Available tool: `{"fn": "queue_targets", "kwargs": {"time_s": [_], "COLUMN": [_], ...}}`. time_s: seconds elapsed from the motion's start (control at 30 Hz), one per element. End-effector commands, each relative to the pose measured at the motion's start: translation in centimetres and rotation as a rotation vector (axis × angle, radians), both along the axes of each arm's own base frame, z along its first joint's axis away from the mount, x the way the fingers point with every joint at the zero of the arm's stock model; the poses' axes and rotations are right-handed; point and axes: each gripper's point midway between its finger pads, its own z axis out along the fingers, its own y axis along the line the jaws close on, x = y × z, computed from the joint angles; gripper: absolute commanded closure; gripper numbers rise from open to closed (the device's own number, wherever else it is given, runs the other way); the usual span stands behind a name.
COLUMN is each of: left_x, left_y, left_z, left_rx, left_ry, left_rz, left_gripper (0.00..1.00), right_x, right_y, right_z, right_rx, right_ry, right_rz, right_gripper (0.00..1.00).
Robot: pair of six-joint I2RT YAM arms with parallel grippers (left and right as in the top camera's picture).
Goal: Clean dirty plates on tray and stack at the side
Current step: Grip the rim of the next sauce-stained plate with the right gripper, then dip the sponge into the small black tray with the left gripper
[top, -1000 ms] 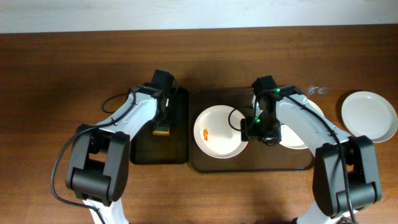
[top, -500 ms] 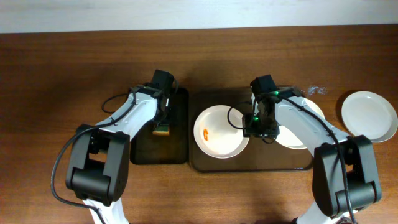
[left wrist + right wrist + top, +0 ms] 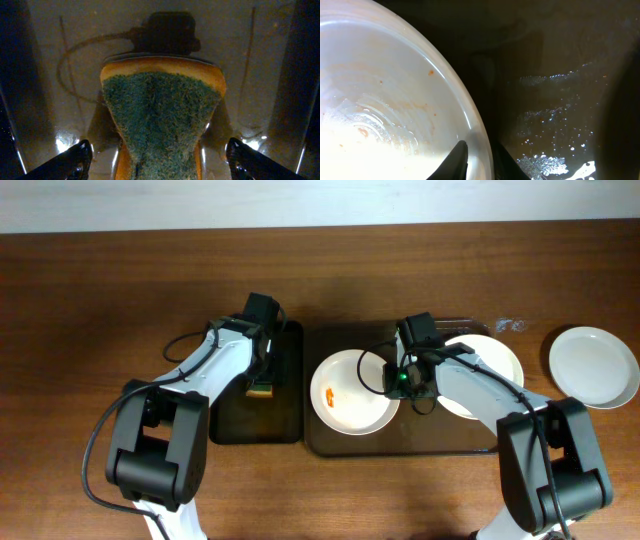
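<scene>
A white plate (image 3: 352,392) with an orange smear lies at the left of the brown tray (image 3: 400,442). My right gripper (image 3: 398,380) is at this plate's right rim. In the right wrist view one finger (image 3: 456,161) rests inside the plate (image 3: 380,100) and the other sits outside the rim, so the gripper (image 3: 480,152) is shut on the edge. A second plate (image 3: 495,370) lies on the tray's right half, partly under the right arm. A third plate (image 3: 593,366) sits on the table at far right. My left gripper (image 3: 262,378) hangs open astride a sponge (image 3: 162,120).
The sponge (image 3: 261,389), green on top with an orange body, lies on a narrow black tray (image 3: 240,420) left of the brown tray. Water drops glisten on the brown tray's floor (image 3: 555,115). Both arms' cables loop close above the trays.
My right gripper has shifted slightly left and down onto the left plate's rim and has closed on it. The left arm and sponge have not moved.
</scene>
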Motion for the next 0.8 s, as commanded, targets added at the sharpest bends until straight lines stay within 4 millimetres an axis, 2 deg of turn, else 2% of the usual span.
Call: {"fn": "queue_targets", "kwargs": {"time_s": [0.0, 0.1, 0.17, 0.2, 0.23, 0.3, 0.33, 0.37, 0.4, 0.43, 0.47, 0.53, 0.57, 0.6, 0.63, 0.7, 0.73, 0.77], "left_x": [-0.1, -0.1, -0.1, -0.1, -0.1, -0.1, -0.1, -0.1, -0.1, -0.1, -0.1, -0.2, -0.3, -0.3, -0.2, 0.5, 1.1, 1.3], "left_y": [0.2, 0.2, 0.2, 0.2, 0.2, 0.2, 0.2, 0.2, 0.2, 0.2, 0.2, 0.2, 0.2, 0.2, 0.2, 0.3, 0.5, 0.6], "left_z": [-0.4, -0.4, -0.4, -0.4, -0.4, -0.4, -0.4, -0.4, -0.4, -0.4, -0.4, -0.4, -0.5, -0.5, -0.4, 0.2, 1.7, 2.2], "left_rx": [-0.003, -0.003, -0.002, -0.002, -0.002, -0.002, -0.002, -0.002, -0.002, -0.002, -0.003, -0.001, 0.001, 0.001, -0.001, -0.001, -0.006, -0.008], "left_ry": [0.013, 0.013, 0.012, 0.011, 0.011, 0.012, 0.012, 0.012, 0.012, 0.012, 0.012, 0.017, 0.023, 0.022, 0.016, 0.002, -0.013, -0.020], "left_rz": [0.004, 0.004, 0.004, 0.004, 0.004, 0.004, 0.004, 0.004, 0.004, 0.004, 0.004, 0.004, 0.004, 0.004, 0.004, 0.010, 0.020, 0.024], "left_gripper": [0.16, 0.16, 0.16, 0.16, 0.21, 0.65, 0.95, 1.00, 0.65, 0.26, 0.23, 0.34, 0.50, 0.71, 1.00, 1.00, 1.00, 0.91], "right_x": [0.1, -0.1, -0.3, -0.4, -0.6, -1.1, -1.1, -1.1, -1.0, -1.0, -1.0, -1.1, -1.1, -1.1, -1.1, -1.1, -1.1, -1.1], "right_y": [0.0, 0.0, -0.7, -1.1, -1.7, -2.6, -2.8, -2.8, -2.8, -2.8, -2.8, -2.8, -2.8, -2.8, -2.8, -2.8, -2.8, -2.8], "right_z": [-0.1, 0.2, 0.6, 0.6, 0.5, 0.4, 0.4, 0.4, 0.4, 0.4, 0.4, 0.4, 0.4, 0.4, 0.4, 0.4, 0.4, 0.4], "right_rx": [-0.008, -0.009, -0.015, -0.017, -0.021, -0.027, -0.027, -0.027, -0.027, -0.027, -0.027, -0.027, -0.027, -0.027, -0.027, -0.027, -0.028, -0.029], "right_ry": [-0.001, 0.003, 0.022, 0.031, 0.049, 0.076, 0.079, 0.077, 0.075, 0.075, 0.076, 0.077, 0.079, 0.079, 0.078, 0.078, 0.078, 0.078], "right_rz": [-0.001, -0.001, -0.018, -0.028, -0.044, -0.064, -0.071, -0.071, -0.071, -0.071, -0.071, -0.071, -0.071, -0.071, -0.071, -0.070, -0.068, -0.068], "right_gripper": [0.81, 0.80, 0.96, 0.96, 0.96, 0.96, 0.96, 0.96, 0.96, 0.96, 0.96, 0.96, 0.96, 0.96, 0.96, 0.96, 0.96, 0.96]}}
